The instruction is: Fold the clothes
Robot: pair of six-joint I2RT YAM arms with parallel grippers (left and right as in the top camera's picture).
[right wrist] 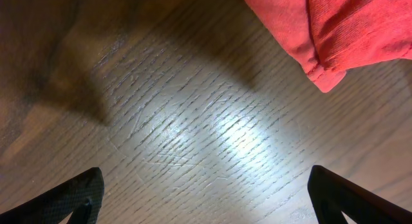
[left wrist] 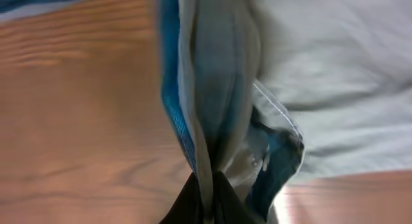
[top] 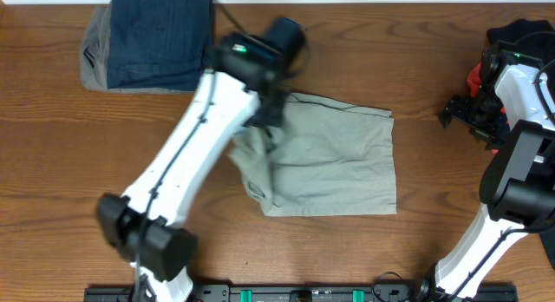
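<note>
Clothes (top: 329, 159) lie partly folded at the middle of the desk (top: 69, 163). Your left gripper (left wrist: 209, 201) pinches their bunched left edge. Your right gripper (right wrist: 206, 192) hangs spread wide over bare wood beside a red garment (right wrist: 335, 31). Farther back lie folded jeans (top: 160, 37).

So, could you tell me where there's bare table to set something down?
Bare wood: between the light khaki-beige cotton trousers and the white right arm; also front-left, below the folded dark blue denim jeans. Crowded: right edge, red and black garments.
</note>
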